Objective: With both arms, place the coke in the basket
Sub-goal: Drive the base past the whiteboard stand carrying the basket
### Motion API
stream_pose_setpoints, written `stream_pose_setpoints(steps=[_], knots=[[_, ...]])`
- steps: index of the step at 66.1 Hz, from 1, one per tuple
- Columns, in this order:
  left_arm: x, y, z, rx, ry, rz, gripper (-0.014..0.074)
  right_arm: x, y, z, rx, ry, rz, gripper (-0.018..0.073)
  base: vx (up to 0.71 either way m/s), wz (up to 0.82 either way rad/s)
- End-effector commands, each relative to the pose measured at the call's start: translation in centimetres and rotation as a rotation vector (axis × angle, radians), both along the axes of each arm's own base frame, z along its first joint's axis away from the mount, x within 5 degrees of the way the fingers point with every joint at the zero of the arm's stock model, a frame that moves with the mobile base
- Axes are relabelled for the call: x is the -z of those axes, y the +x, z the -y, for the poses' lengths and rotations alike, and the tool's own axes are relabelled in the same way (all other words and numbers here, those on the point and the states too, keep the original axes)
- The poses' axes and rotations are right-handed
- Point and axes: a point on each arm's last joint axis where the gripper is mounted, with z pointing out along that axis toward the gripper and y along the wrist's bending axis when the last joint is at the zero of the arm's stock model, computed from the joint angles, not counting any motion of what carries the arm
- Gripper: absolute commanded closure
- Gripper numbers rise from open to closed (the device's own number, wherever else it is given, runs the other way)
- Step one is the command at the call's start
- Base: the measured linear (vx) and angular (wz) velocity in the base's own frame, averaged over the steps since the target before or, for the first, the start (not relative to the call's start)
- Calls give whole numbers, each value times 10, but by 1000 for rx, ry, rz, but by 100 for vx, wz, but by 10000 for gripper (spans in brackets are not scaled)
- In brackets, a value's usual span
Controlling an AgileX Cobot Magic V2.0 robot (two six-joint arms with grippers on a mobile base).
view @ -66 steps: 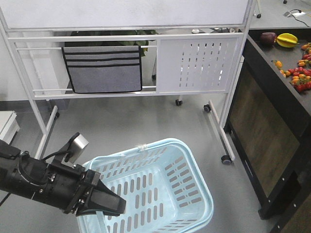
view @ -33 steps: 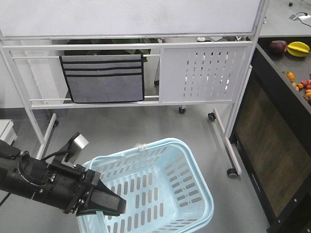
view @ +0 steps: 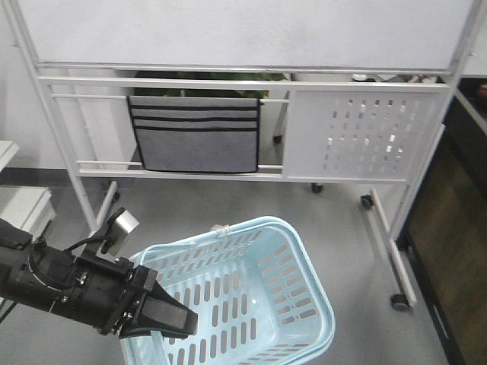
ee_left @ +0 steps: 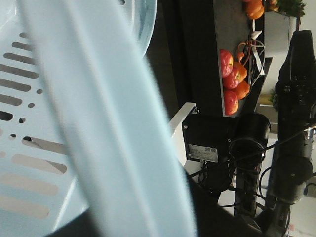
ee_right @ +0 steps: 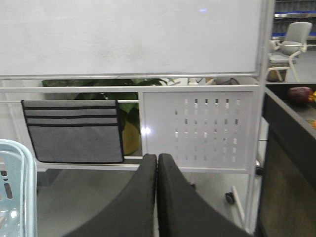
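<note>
Red-labelled coke is nowhere in these views, so its direction from the jaws and the lie of its long axis cannot be told. Pale blue, the basket sits near and low in the front view, open side up and with nothing in it. The left gripper lies on the basket's near-left rim, its fingers tapered together, apparently pinching the rim, though the contact itself is hidden. The right gripper has its fingers pressed flat together with nothing between them. It points at the far whiteboard stand and its grey fabric pocket. A dark counter carrying fruit stands to the right. With the left arm occupied, fetching the bottle would probably fall to the right arm.
</note>
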Motion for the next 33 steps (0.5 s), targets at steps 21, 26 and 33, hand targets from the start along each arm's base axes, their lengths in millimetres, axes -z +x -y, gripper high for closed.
stream_pose_setpoints(steps=[21, 26, 33], knots=[[-22, -1, 4, 1, -104, 40, 603, -4, -1, 0, 4, -9, 86, 569, 15, 44], [-22, -1, 4, 1, -104, 40, 603, -4, -1, 0, 4, -9, 86, 569, 15, 56], [-22, -1, 4, 1, -104, 40, 603, -4, -1, 0, 4, -9, 86, 569, 15, 57]])
